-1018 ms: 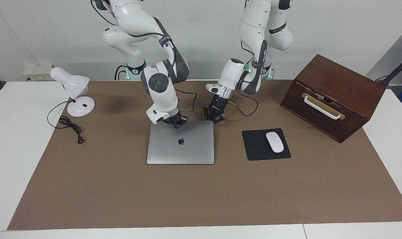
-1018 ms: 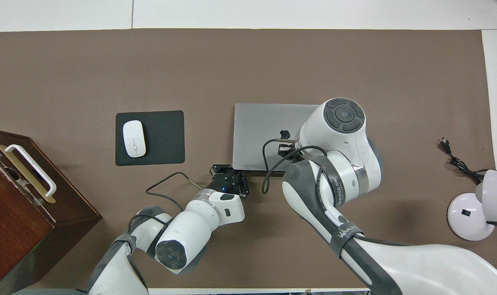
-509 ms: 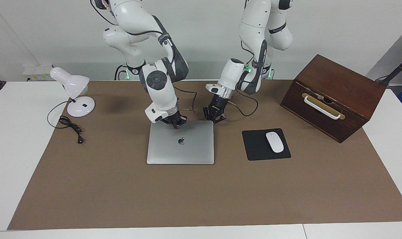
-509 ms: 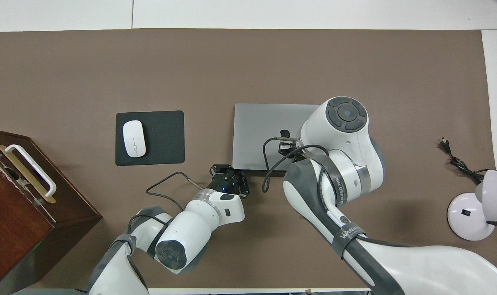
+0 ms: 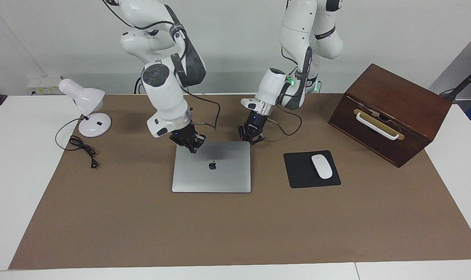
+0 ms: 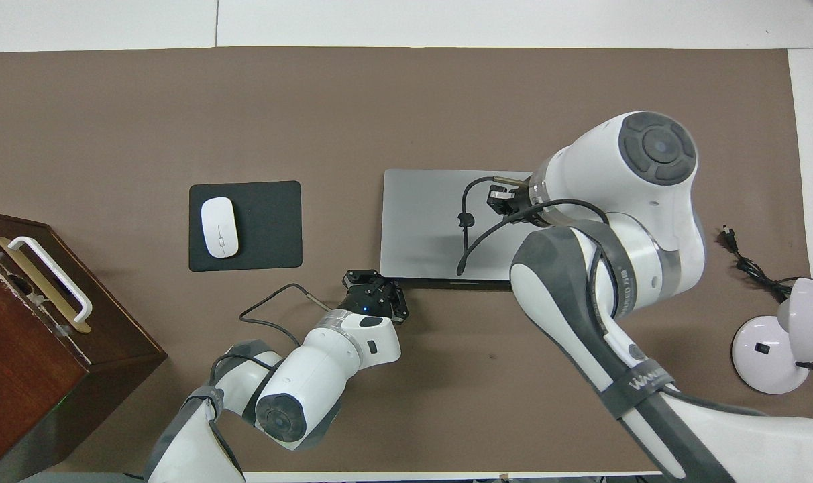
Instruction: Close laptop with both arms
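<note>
I see the laptop (image 5: 211, 166) lying closed on the counter (image 5: 220, 233). My left end effector (image 5: 252, 137), closed, is at its near corner. My right end effector (image 5: 191, 145) hangs over the lid; I cannot tell its grip.

The laptop (image 5: 211, 167) lid is smooth matt metal. Beside it, a glossy plastic mouse (image 5: 321, 166) lies on a matt black pad (image 5: 299, 175). Matt brown paper (image 5: 235, 233) covers the worktop, and the box (image 5: 391, 112) near the pad is dark polished wood.
</note>
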